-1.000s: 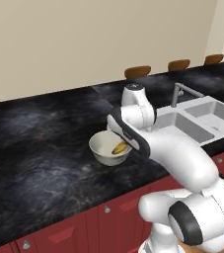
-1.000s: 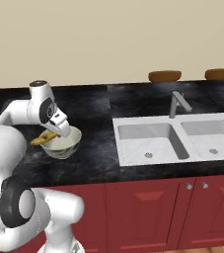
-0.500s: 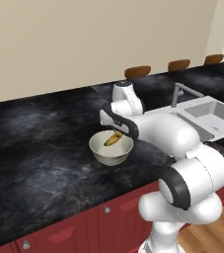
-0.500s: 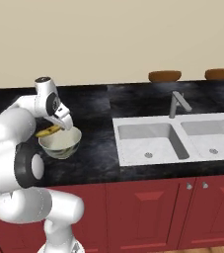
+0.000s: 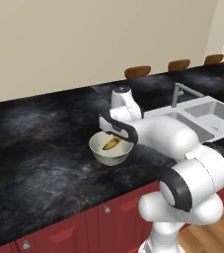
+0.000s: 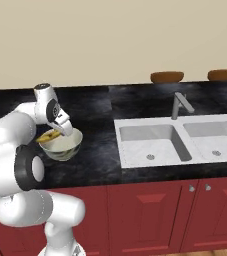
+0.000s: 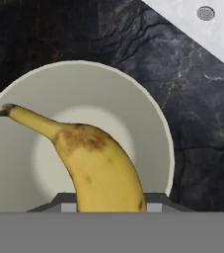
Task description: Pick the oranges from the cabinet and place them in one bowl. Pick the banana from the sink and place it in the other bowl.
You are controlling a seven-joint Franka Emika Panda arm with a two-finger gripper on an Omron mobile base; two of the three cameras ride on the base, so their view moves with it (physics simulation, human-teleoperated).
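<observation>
The yellow banana (image 5: 112, 143) (image 6: 46, 136) with brown spots hangs tilted inside the pale cream bowl (image 5: 111, 155) (image 6: 66, 148) on the black counter. My gripper (image 5: 113, 138) (image 6: 53, 133) is just over the bowl's rim, shut on the banana's thick end. In the hand view the banana (image 7: 93, 168) rises from between the fingers of the gripper (image 7: 106, 205). Its thin stem points across the bowl (image 7: 138, 101). The fingertips themselves show on either side of the fruit.
The white double sink (image 5: 205, 116) (image 6: 185, 142) (image 7: 207, 22) with its grey faucet (image 5: 179, 93) (image 6: 180, 104) lies to the right of the bowl. Brown stool tops (image 5: 137, 72) (image 6: 167, 77) stand behind the counter. Red cabinet fronts run below the counter edge.
My arm's elbow has risen. The hand has stayed over the bowl with the banana in it.
</observation>
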